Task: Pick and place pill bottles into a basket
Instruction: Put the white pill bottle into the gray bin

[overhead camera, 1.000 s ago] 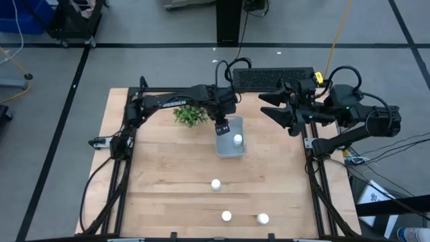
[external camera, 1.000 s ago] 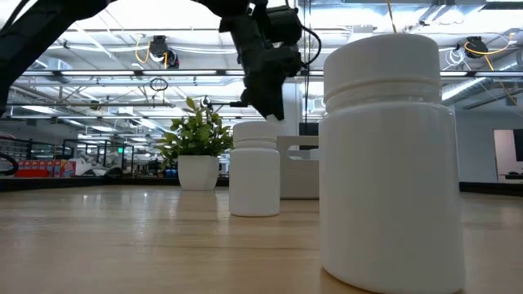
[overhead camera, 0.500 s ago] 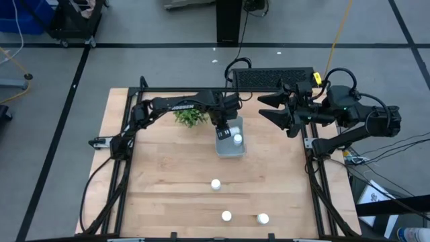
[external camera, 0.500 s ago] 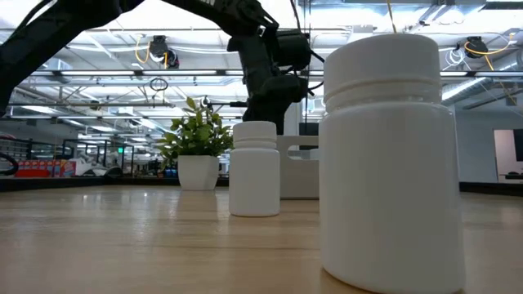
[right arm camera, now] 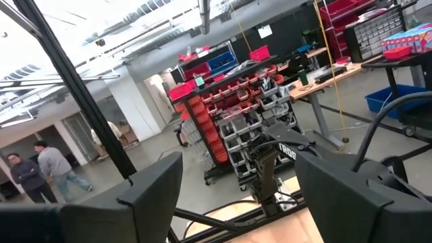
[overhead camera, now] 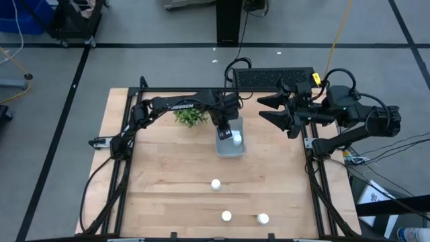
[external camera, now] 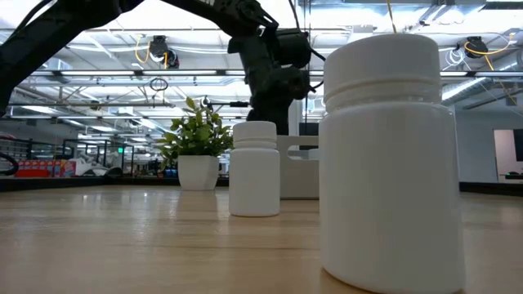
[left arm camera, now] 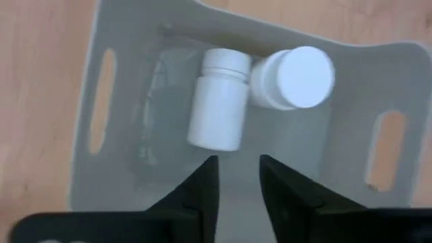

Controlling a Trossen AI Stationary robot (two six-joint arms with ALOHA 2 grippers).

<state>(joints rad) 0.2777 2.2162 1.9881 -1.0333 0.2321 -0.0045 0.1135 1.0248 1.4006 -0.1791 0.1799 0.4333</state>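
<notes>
The basket (overhead camera: 230, 141) is a pale translucent bin at the middle of the table's far half. It holds two white pill bottles: one lies on its side (left arm camera: 219, 101), and one shows its cap (left arm camera: 297, 77). My left gripper (left arm camera: 237, 182) points down into the basket, just short of the lying bottle. Its fingers stand a little apart with nothing between them. Three more pill bottles stand on the near half of the table (overhead camera: 216, 184) (overhead camera: 226, 216) (overhead camera: 263, 218). My right gripper (overhead camera: 269, 107) waits raised over the far right, open and empty.
A small green plant (overhead camera: 190, 115) in a white pot stands just left of the basket, close under my left arm. In the low view one bottle (external camera: 388, 155) stands very near the camera and another (external camera: 255, 167) in front of the basket (external camera: 298, 167).
My left gripper has gone down toward the basket, from above its rim to low over its inside, and is still going down. The bottles on the table have not moved.
</notes>
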